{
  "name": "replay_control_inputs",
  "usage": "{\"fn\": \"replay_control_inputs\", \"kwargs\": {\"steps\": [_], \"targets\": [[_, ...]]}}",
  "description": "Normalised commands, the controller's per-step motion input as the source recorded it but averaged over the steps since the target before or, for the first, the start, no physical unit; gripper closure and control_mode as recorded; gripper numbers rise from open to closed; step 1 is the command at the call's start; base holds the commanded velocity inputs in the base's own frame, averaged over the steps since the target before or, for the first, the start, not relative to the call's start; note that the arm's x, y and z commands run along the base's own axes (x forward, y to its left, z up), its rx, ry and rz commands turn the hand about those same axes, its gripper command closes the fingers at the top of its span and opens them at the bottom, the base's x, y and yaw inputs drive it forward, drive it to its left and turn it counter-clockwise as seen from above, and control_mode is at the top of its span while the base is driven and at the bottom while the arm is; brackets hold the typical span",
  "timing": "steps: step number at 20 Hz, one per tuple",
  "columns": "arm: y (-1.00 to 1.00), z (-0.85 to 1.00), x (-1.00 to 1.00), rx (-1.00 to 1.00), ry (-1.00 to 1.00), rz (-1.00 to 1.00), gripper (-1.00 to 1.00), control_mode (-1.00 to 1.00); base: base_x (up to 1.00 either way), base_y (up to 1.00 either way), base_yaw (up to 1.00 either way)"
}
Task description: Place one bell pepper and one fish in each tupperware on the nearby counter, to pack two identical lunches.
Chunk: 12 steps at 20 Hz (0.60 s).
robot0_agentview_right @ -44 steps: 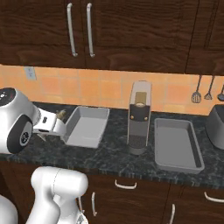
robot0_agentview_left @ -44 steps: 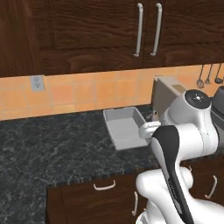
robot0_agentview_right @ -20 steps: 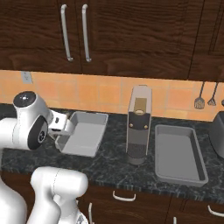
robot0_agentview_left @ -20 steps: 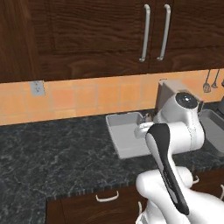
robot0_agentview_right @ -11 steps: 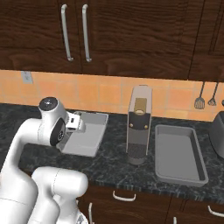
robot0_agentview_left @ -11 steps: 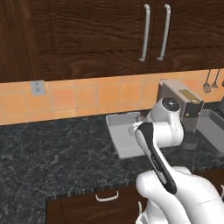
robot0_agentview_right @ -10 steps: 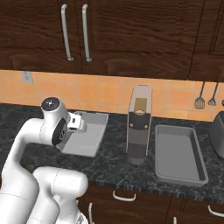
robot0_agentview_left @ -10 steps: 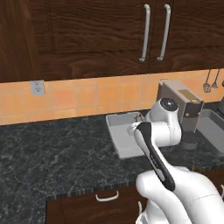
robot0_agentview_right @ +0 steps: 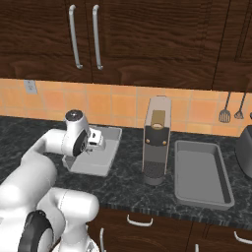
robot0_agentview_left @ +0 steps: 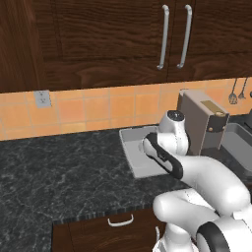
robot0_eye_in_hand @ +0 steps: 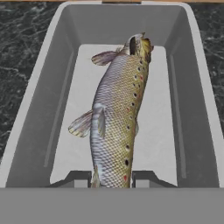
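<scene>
We hold the fish clamped in our gripper, tupperware right below; next we open and drop it.

A tall grey coffee machine stands in the middle of the right base view. Behind it runs a wall of orange tiles. Dark wood cupboards with long silver handles fill the top. Some utensils hang at the right. A white socket sits at the left of the left base view. A toaster shows at the right edge.
</scene>
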Motion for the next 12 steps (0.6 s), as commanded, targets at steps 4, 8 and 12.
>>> {"fn": "replay_control_inputs", "kwargs": {"steps": [4,8,12], "targets": [[0.00,-0.09,0.49,0.00,0.02,0.00,1.00,-1.00,0.00,0.00,0.00],[0.00,-0.44,0.39,0.00,-0.01,0.00,1.00,-1.00,0.00,0.00,0.00],[0.00,-0.21,0.31,0.00,-0.08,0.00,1.00,-1.00,0.00,0.00,0.00]]}}
